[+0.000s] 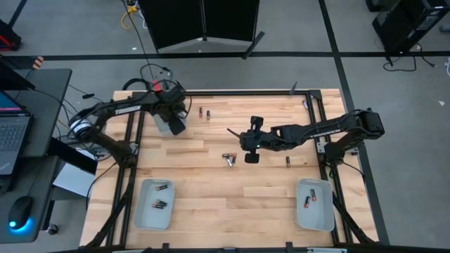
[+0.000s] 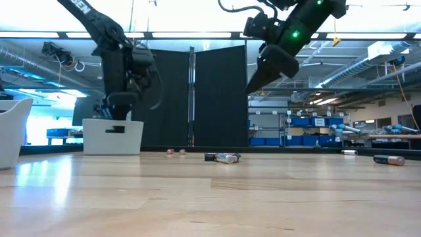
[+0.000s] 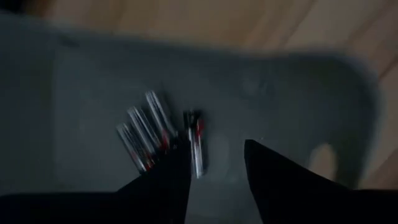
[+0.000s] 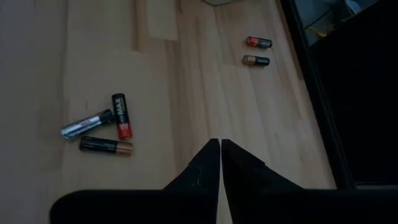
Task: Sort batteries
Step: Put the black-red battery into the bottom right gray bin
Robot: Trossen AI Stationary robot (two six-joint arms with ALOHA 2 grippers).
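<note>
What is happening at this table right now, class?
Two robot arms are sorting batteries on a wooden table. The left gripper hangs open over a grey tray at the far left, where several batteries already lie. The right gripper is shut and empty, raised above a cluster of three loose batteries at mid-table. Two more batteries lie farther off, and two near trays also hold a few.

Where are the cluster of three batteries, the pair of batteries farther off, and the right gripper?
Cluster of three batteries (image 4: 104, 127): right wrist view, gap-side edge.
Pair of batteries (image 4: 257, 51): right wrist view, between them.
Right gripper (image 4: 219, 144): right wrist view, fingertips.
</note>
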